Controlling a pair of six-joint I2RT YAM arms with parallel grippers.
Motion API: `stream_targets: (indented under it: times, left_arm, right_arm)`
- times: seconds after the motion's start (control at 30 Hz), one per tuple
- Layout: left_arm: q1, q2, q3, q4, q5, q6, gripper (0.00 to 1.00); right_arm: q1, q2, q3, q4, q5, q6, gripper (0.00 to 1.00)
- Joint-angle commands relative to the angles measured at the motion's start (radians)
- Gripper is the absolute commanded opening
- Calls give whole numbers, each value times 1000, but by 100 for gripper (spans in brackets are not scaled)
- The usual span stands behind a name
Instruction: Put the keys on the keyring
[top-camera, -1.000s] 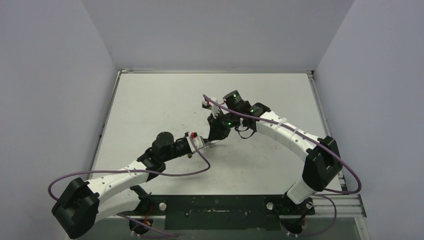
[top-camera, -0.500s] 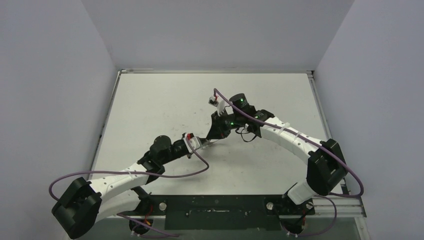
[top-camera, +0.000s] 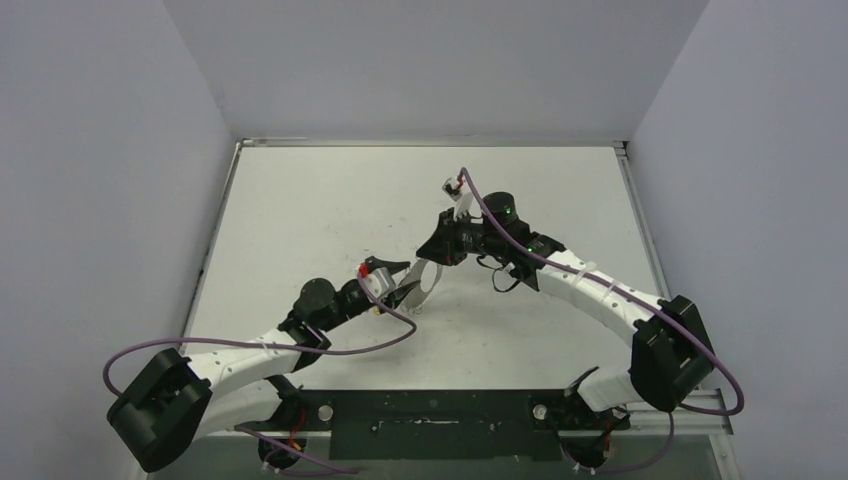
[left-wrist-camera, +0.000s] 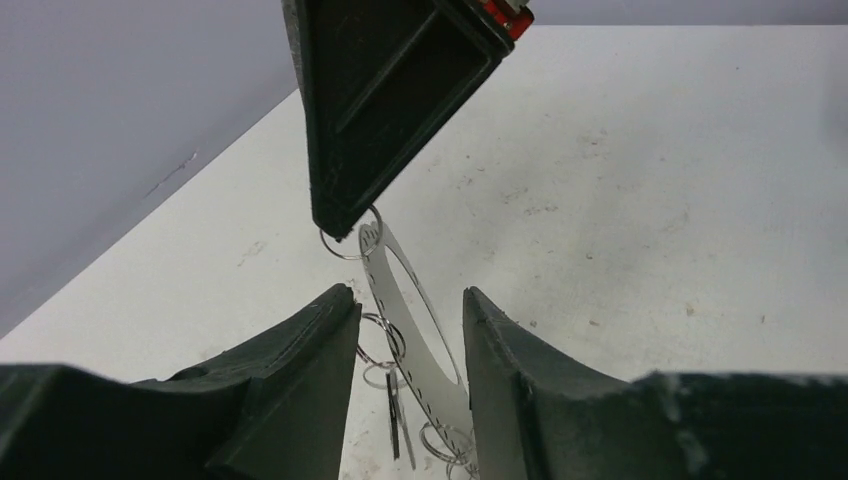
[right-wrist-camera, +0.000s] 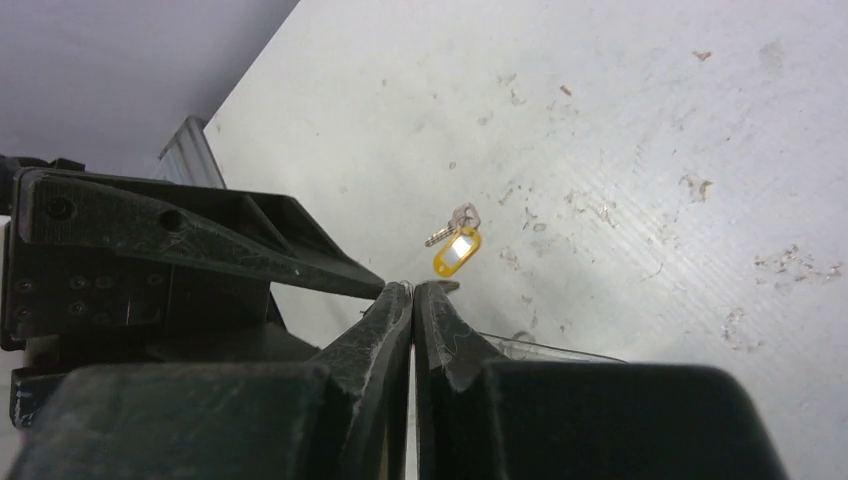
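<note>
**Progress.** Unfinished, by my reading. One key lies loose on the desk and is not threaded. Whether any key already hangs on the keyring cannot be told.

**Left jaws.** Nearest the bases. They stand apart, one on either side of the keyring's lower part, with a gap showing at the left finger at least. They grip nothing.

**Keyring** (left-wrist-camera: 400, 300). Held up off the desk (top-camera: 300, 200) near its middle, between the two arms. It is a flat silvery loop. The left jaws are at its 9 o'clock and the right jaws at its 1 o'clock in the overhead view. Small rings (left-wrist-camera: 375, 345) are strung along its lower edge. A slim dark piece (left-wrist-camera: 393, 425) hangs among them; it may be a key blade.

**Right jaws.** Pressed together, clamped on the keyring's top rim, and carrying it.

**Key** (right-wrist-camera: 455, 247). Yellow-headed, with a small silvery blade. It lies flat on the desk at 1 o'clock from the right jaw tips in the right wrist view. It is apart from both arms.

**Containers.** None in view.

**Left to do.** Pick up the loose key and thread it onto a ring.
</note>
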Motion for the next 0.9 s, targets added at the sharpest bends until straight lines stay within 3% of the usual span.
stream_targets:
  times: [0.0, 0.23, 0.4, 0.67, 0.87]
  left_arm:
    - [-5, -15, -10, 70, -9, -45, 43]
    - [-4, -1, 2, 75, 8, -92, 44]
    - [14, -6, 0, 155, -18, -204, 45]
    - [167, -14, 37, 246, 183, -523, 50]
    - [268, 50, 13, 442, 258, -708, 50]
  right_arm:
    - [-17, -48, -1, 164, 41, 36, 0]
    - [-29, -62, -39, 268, 19, 87, 0]
    - [-46, -67, -60, 348, -49, 102, 0]
    - [-74, -95, -75, 385, -184, 44, 0]
    - [-76, -112, -82, 431, -232, 53, 0]
